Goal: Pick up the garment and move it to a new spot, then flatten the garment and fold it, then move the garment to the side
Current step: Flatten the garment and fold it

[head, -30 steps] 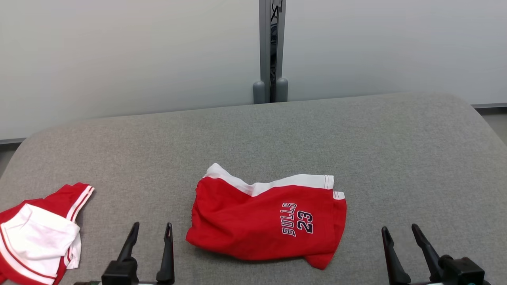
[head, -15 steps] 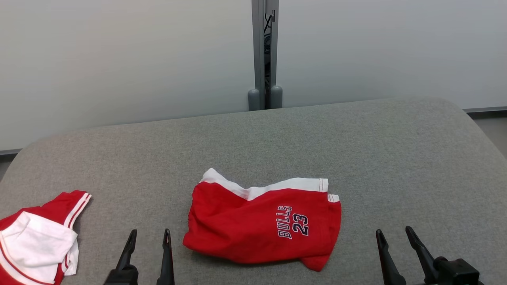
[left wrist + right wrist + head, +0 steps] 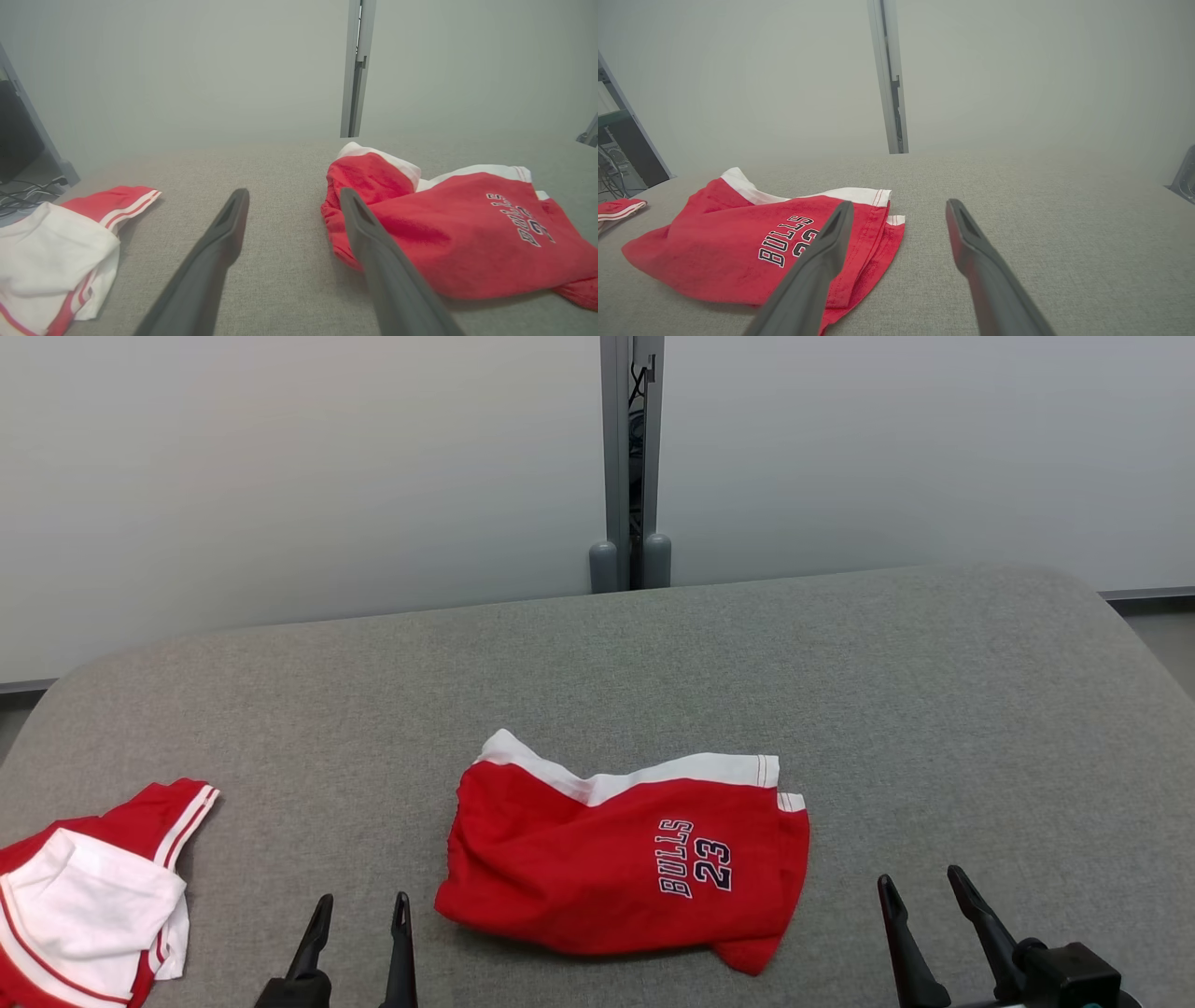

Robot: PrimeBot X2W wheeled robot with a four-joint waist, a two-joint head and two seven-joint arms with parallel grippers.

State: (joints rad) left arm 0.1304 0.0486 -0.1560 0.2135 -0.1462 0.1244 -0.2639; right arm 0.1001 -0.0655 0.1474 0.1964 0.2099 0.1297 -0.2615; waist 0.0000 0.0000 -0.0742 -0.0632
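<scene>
red shorts (image 3: 625, 859) lie crumpled mid-width on the surface (image 3: 840, 691), near its front edge; left tool (image 3: 362, 898) and right tool (image 3: 919, 875) both spread wide, empty, flanking them; cloth looks light and floppy, so I'd pinch the white band's corners

We found the garment (image 3: 625, 859) lying near the middle of the surface (image 3: 840, 672), toward its near edge. A second garment (image 3: 89, 896) lay well apart at the far left. Our left gripper (image 3: 363, 899) hung just left of the garment and our right gripper (image 3: 919, 875) farther off to its right, neither touching it. A post (image 3: 630, 457) stood behind the surface.
</scene>
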